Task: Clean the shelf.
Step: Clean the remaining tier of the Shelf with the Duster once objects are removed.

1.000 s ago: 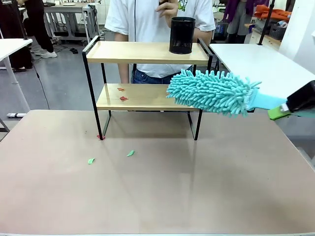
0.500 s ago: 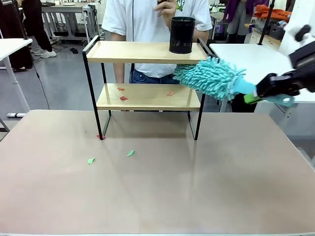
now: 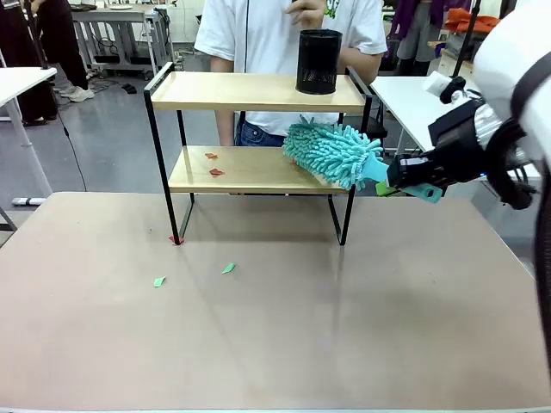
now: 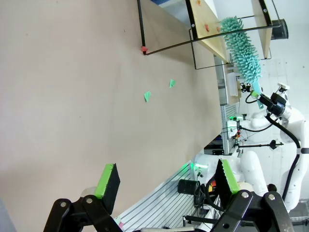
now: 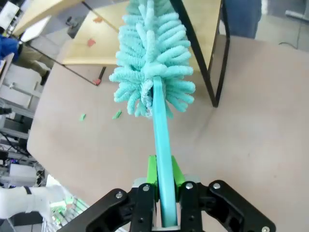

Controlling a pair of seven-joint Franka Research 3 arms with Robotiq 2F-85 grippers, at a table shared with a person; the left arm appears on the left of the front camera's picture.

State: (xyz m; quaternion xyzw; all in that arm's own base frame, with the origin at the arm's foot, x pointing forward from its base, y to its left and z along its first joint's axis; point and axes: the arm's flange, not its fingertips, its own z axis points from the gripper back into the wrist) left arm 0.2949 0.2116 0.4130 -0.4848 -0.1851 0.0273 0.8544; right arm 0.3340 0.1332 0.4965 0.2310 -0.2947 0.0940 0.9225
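Observation:
The shelf (image 3: 250,91) stands at the table's far side, with two small red scraps (image 3: 213,163) on its lower board (image 3: 250,176). A fluffy teal duster (image 3: 331,152) lies across that board's right end, entering past the right side rail. My right gripper (image 3: 398,181) is shut on the duster's teal handle (image 5: 163,145), just right of the shelf. In the right wrist view the duster head (image 5: 152,63) points at the lower board (image 5: 101,46). The left gripper (image 4: 166,179) is open with nothing between its fingers, far from the shelf (image 4: 217,43).
A black mesh cup (image 3: 318,62) stands on the top board's right end. A person (image 3: 275,34) stands right behind the shelf. Two green scraps (image 3: 159,280) (image 3: 228,268) and a red one (image 3: 176,240) lie on the brown table (image 3: 275,344). A white table (image 3: 448,103) stands at right.
My right gripper swung the duster up beside the top board, then left and down onto the lower board's right end. A red scrap seen there is now under the duster.

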